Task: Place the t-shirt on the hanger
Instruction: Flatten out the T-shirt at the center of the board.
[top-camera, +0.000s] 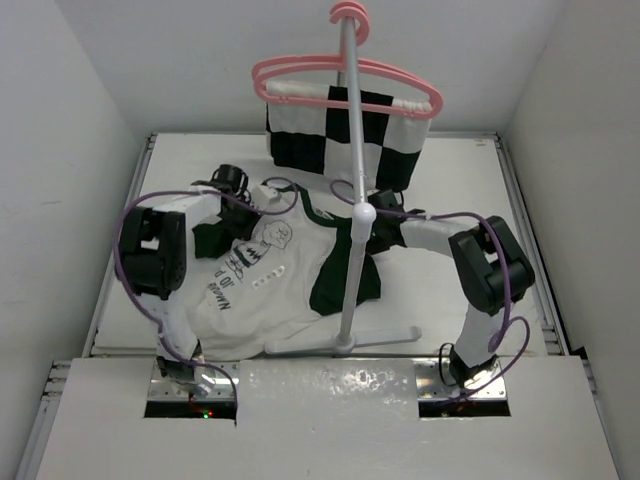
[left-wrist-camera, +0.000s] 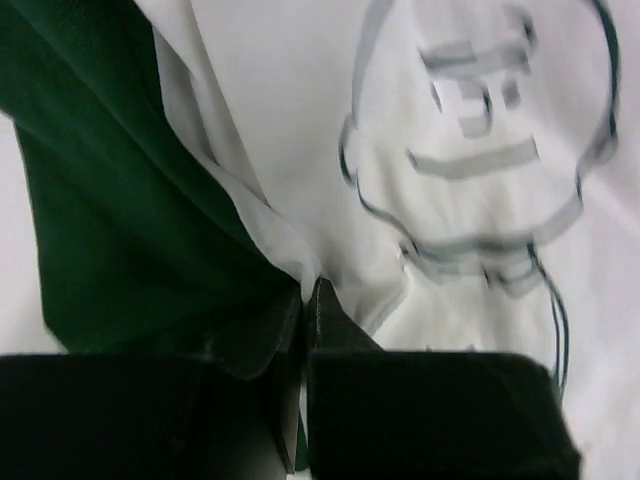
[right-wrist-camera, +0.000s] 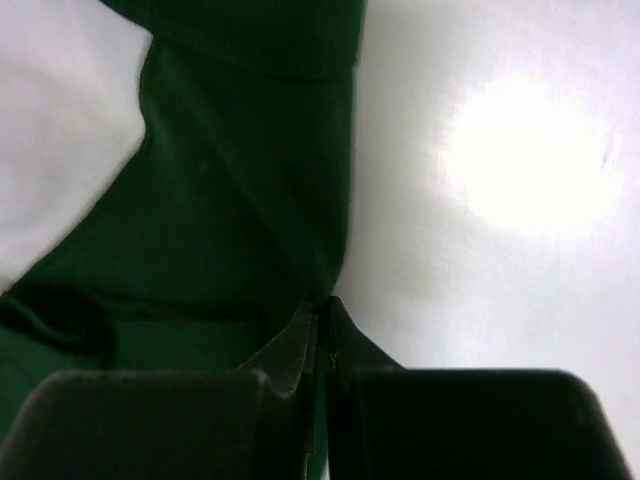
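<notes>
The t-shirt (top-camera: 262, 285) lies spread on the table, cream with dark green sleeves and a dark chest print, its collar toward the far side. My left gripper (top-camera: 250, 202) is shut on its left shoulder; in the left wrist view the gripper (left-wrist-camera: 308, 292) pinches the seam between the green sleeve (left-wrist-camera: 120, 200) and the cream body. My right gripper (top-camera: 375, 213) is shut on the right sleeve; the right wrist view shows the gripper (right-wrist-camera: 322, 305) clamped on the green sleeve's edge (right-wrist-camera: 230, 200). Two pink hangers (top-camera: 300, 70) hang close together on the stand's top.
A black-and-white checkered cloth (top-camera: 345, 140) hangs under the pink hangers. The grey stand pole (top-camera: 352, 150) rises in front of the shirt's right side, its base bar (top-camera: 345, 345) at the near edge. White walls enclose the table (right-wrist-camera: 500, 250) on three sides.
</notes>
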